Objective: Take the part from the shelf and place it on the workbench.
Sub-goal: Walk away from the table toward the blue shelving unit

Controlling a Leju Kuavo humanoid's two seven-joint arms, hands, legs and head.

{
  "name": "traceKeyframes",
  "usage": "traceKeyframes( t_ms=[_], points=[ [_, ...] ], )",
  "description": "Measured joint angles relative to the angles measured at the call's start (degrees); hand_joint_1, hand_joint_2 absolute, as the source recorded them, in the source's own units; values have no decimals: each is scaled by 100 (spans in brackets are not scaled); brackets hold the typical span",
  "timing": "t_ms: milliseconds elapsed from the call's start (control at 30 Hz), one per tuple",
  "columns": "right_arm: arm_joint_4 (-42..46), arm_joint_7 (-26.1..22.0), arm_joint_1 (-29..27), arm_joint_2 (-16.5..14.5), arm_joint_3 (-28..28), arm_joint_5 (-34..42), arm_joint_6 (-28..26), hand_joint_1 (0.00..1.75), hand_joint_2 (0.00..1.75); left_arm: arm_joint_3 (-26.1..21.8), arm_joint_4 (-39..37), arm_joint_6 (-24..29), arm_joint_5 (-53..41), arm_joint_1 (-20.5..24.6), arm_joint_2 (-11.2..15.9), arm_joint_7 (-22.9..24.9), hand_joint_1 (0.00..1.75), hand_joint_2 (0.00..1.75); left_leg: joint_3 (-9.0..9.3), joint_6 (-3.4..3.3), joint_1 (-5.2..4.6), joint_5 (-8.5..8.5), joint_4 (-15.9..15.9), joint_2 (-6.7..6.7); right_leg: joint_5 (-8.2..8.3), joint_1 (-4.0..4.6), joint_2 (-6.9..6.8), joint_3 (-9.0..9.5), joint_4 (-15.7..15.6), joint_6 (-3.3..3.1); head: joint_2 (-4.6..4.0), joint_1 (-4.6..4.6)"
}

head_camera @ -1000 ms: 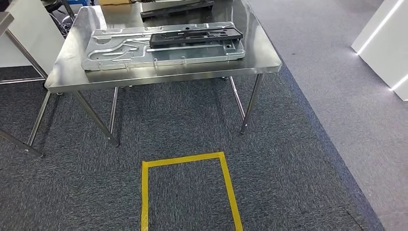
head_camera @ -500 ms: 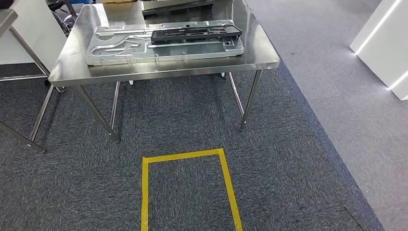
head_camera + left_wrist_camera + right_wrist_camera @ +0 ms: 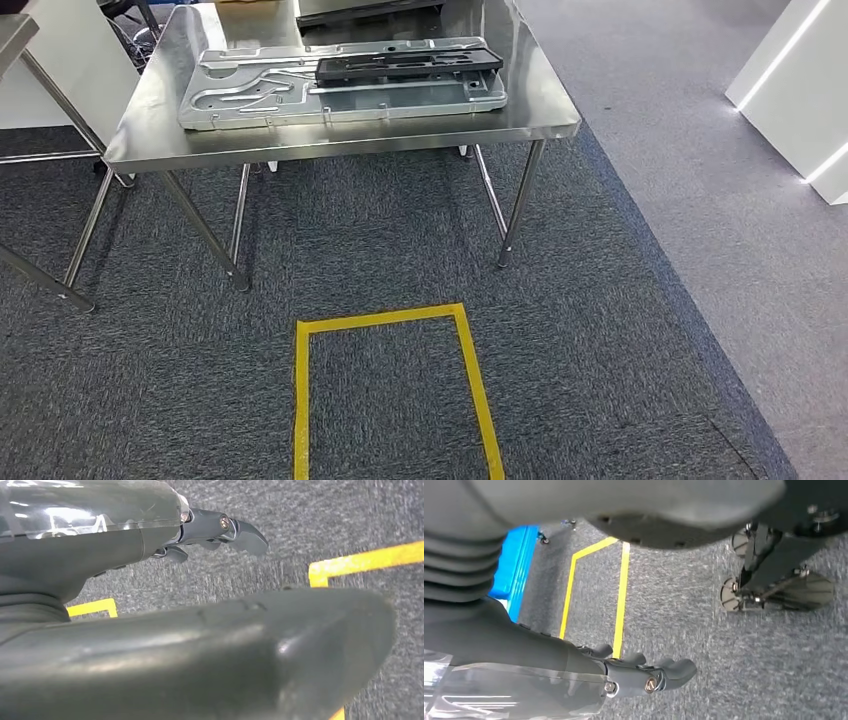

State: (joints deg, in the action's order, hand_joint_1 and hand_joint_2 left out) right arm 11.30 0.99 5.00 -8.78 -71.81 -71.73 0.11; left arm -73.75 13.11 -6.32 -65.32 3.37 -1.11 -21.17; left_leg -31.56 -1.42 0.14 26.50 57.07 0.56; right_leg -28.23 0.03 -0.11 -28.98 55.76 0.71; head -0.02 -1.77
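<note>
Fingers (image 3: 235, 530) bare; part (image 3: 405, 66) on workbench (image 3: 150, 140)

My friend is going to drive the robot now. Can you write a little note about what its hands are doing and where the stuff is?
Left hand: hangs over the carpet, holding nothing.
Right hand: the same, fingers loosely curled, nothing in it.
Things: a black part lies on a silver metal panel on the steel workbench ahead. A yellow tape box marks the floor before it.
Done: judging by that, the part seems already placed.
Left: confirm that, or fetch the next part.
</note>
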Motion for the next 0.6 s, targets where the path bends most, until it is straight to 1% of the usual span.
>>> traceKeyframes(
  t_ms=[67,133,167,200,300,333,367,500,600],
  points=[
    [0,53,-7,0,-33,18,-51,0,175,0,0,-1,3,3,4,-4,0,0,-4,3,-1,9,3,3,8,0,5,-3,-5,-3,0,0],
    [1,138,-12,2,-63,45,-91,0,175,0,0,-1,12,1,6,-8,0,0,1,52,15,-21,-9,0,13,19,3,-8,2,-29,0,0],
    [1,167,-12,2,-73,60,-98,0,175,0,0,1,22,0,9,-10,0,0,2,60,20,-30,-14,-1,17,24,3,-12,5,-39,0,0],
    [1,177,-11,3,-81,73,-95,0,175,-1,0,3,35,-1,11,-10,0,44,4,72,25,-38,-19,-1,19,28,3,-14,8,-46,0,0],
    [0,133,-10,2,-101,104,-61,0,44,-17,0,25,82,-2,15,-10,0,175,4,89,32,-50,-24,-1,16,35,3,-18,17,-62,0,0],
    [0,111,-10,1,-105,111,-54,0,0,-27,0,37,95,-2,15,-11,0,175,4,91,34,-50,-25,-1,14,36,3,-19,19,-64,0,0],
    [0,96,-9,1,-110,115,-50,0,0,-36,0,50,104,-2,15,-14,0,175,4,92,35,-50,-25,-1,13,37,2,-20,20,-67,0,0],
    [0,73,-8,1,-123,125,-4,0,175,-52,0,100,151,1,15,-45,0,175,2,97,35,-48,-26,-1,9,37,3,-21,23,-71,0,0],
    [2,40,-15,9,-93,185,31,0,175,-46,1,111,290,-3,15,-45,0,175,1,97,34,-48,-25,-1,8,33,3,-21,23,-73,0,0]
  ],
)
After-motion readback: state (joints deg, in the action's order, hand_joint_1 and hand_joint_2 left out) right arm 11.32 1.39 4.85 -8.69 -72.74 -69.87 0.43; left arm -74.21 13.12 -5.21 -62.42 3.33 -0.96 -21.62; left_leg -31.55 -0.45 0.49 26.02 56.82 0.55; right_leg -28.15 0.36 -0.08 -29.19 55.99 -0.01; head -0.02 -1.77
